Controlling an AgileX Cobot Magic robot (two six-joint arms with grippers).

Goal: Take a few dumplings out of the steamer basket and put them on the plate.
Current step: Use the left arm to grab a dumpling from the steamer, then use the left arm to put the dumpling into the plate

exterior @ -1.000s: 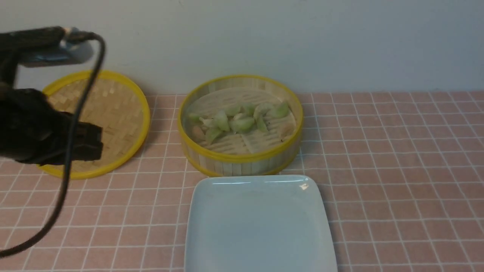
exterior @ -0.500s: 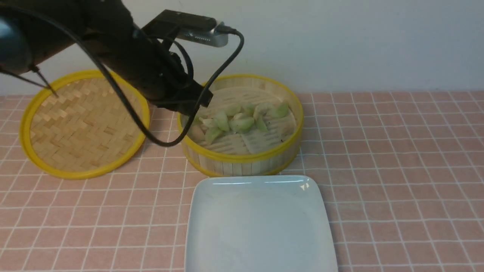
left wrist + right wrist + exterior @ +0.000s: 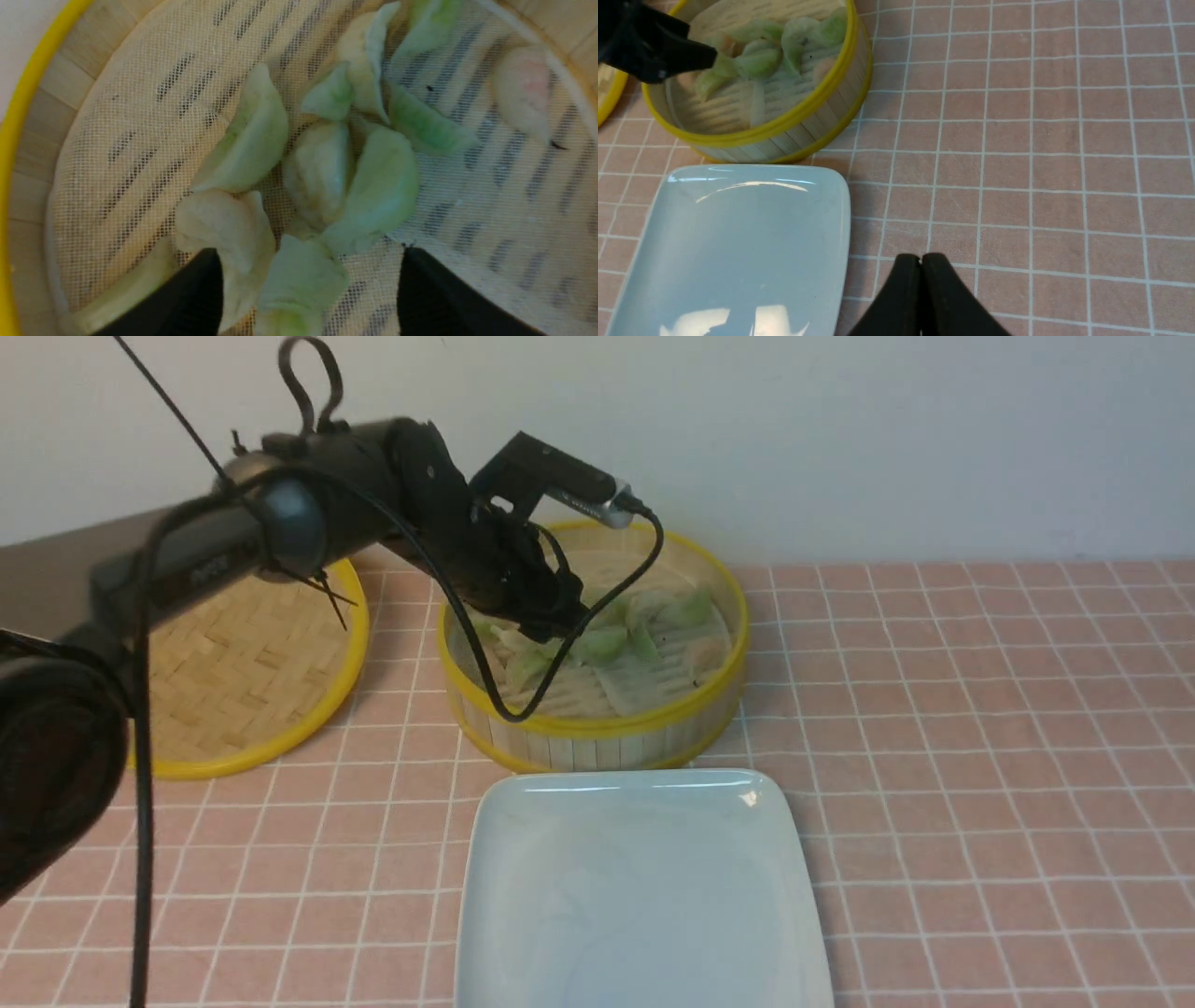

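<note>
The steamer basket (image 3: 597, 733) stands at the middle back and holds a heap of dumplings (image 3: 611, 639), mostly pale green, with a pinkish one (image 3: 523, 88) off to the side. My left gripper (image 3: 553, 621) is down inside the basket, open, with its fingers on either side of the heap. In the left wrist view a pale green dumpling (image 3: 299, 284) lies between the spread jaws of the left gripper (image 3: 310, 259), which do not touch it. The white plate (image 3: 635, 782) lies bare in front of the basket. My right gripper (image 3: 920, 257) is shut and holds nothing, above the cloth beside the plate (image 3: 831, 186).
The flat woven lid (image 3: 243, 672) with a yellow rim lies left of the basket, partly behind my left arm. A black cable (image 3: 523, 709) droops from the left wrist over the basket's near rim. A pink checked cloth (image 3: 980, 756) covers the table, and a pale wall stands behind.
My left arm has swung from over the lid rightward and down into the basket. Its jaws have opened over the dumplings. The right gripper has shifted a little and turned.
</note>
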